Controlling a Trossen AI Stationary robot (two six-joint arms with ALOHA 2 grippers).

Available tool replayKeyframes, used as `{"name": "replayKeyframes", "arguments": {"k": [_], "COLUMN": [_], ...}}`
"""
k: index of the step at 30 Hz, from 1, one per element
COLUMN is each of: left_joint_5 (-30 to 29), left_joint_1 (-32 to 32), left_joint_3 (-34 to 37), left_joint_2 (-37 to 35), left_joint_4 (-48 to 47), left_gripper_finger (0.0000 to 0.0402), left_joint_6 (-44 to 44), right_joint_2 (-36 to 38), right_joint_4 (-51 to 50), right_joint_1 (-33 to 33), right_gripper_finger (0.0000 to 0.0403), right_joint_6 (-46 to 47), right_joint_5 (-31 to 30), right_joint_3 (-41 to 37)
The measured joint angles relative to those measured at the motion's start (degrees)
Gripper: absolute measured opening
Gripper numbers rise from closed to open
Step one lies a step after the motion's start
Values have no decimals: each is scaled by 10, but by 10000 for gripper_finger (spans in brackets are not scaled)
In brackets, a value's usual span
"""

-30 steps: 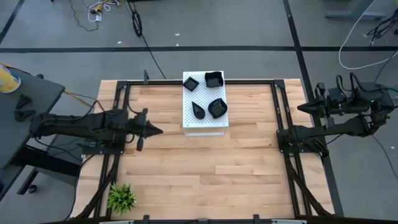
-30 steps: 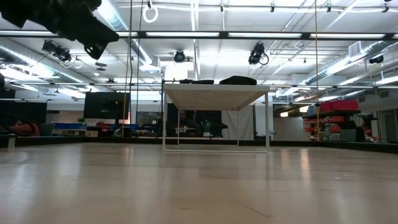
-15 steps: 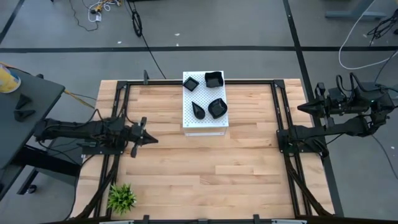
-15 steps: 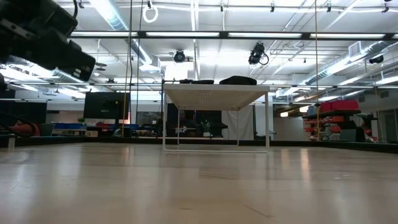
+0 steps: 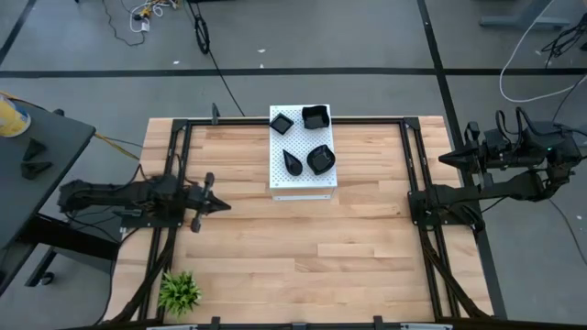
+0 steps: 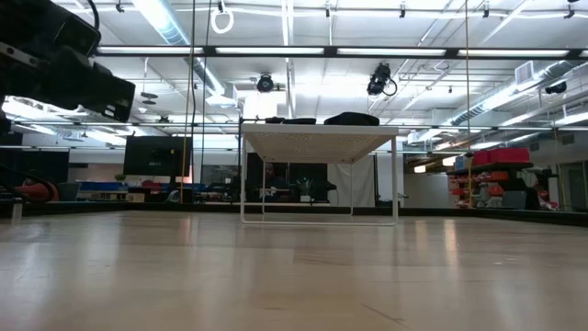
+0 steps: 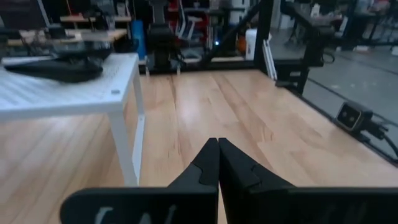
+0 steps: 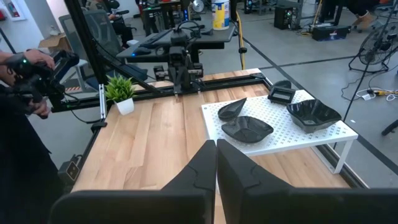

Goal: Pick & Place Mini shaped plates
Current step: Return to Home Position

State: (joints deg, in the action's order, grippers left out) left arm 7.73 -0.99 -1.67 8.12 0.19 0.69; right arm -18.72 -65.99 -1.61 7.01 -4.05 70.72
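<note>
Left gripper (image 5: 224, 203) hangs shut, empty, at nine o'clock, right gripper (image 5: 444, 159) likewise at three — mini shaped plates (image 5: 321, 159) all on the white board (image 5: 303, 186), job seemingly done.

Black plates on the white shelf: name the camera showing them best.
The right wrist view: all four groups of black plates sit close and unblocked on the white shelf. The high view shows all four from above, but far off. The low view catches only their edges; the left wrist view, part of them.
</note>
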Motion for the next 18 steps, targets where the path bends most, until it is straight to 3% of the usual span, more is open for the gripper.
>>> {"name": "replayKeyframes", "arguments": {"k": [11,18], "left_joint_5": [-3,-2], "left_joint_1": [0,-6], "left_joint_3": [1,2], "left_joint_2": [-81,-81], "left_joint_4": [-5,-7], "left_gripper_finger": [2,2], "left_joint_6": [30,30], "right_joint_2": [0,0], "right_joint_4": [0,0], "right_joint_1": [0,0], "right_gripper_finger": [19,19], "right_joint_6": [0,0], "right_joint_5": [0,0], "right_joint_3": [0,0]}}
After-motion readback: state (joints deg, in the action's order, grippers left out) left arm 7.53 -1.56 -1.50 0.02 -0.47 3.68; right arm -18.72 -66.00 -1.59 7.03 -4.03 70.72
